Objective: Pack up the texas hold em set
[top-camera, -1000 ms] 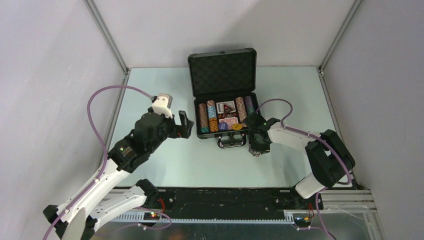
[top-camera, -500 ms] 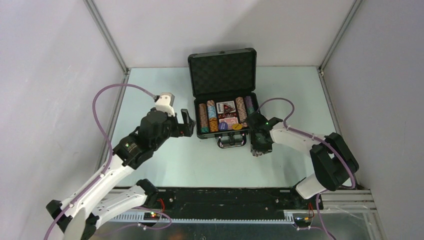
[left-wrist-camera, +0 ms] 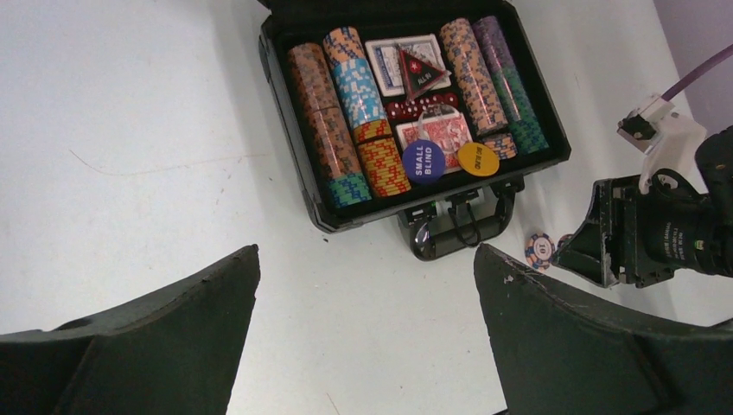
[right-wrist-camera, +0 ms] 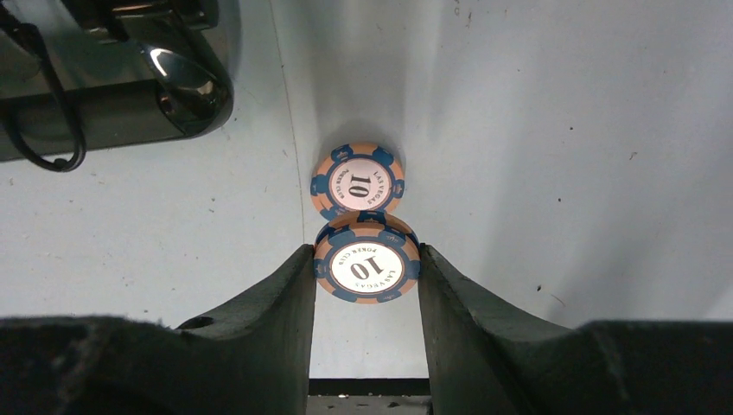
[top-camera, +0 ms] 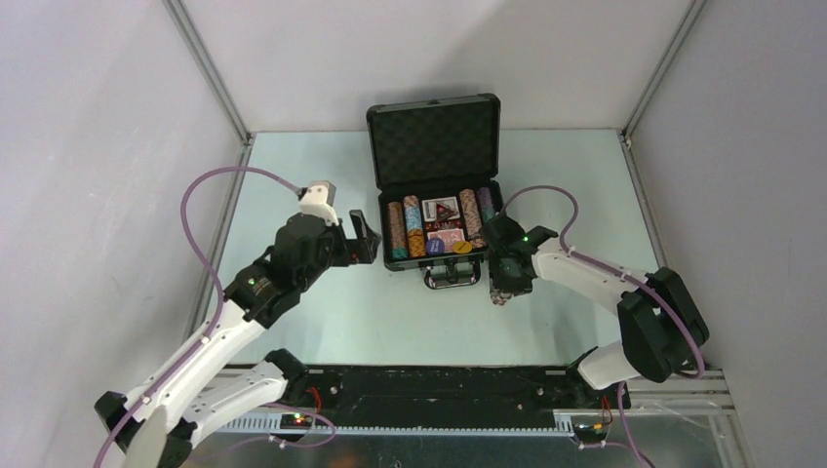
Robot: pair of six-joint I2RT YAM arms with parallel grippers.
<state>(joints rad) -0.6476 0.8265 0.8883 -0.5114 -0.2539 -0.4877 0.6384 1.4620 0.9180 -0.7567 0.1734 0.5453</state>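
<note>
The left gripper (top-camera: 359,238) hangs wide open and empty, just left of the open briefcase (top-camera: 434,144). The briefcase's long axis runs left to right, with its lid upright at the back and its handle (top-camera: 452,277) toward the arms. Right of the handle, the right gripper (top-camera: 503,292) pinches one "10" chip (right-wrist-camera: 366,269). A second chip (right-wrist-camera: 356,182) lies just beyond, perhaps touching it.

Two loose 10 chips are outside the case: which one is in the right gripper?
The nearer 10 chip, pinched in the right gripper. The other 10 chip lies free on the table just beyond it.
</note>
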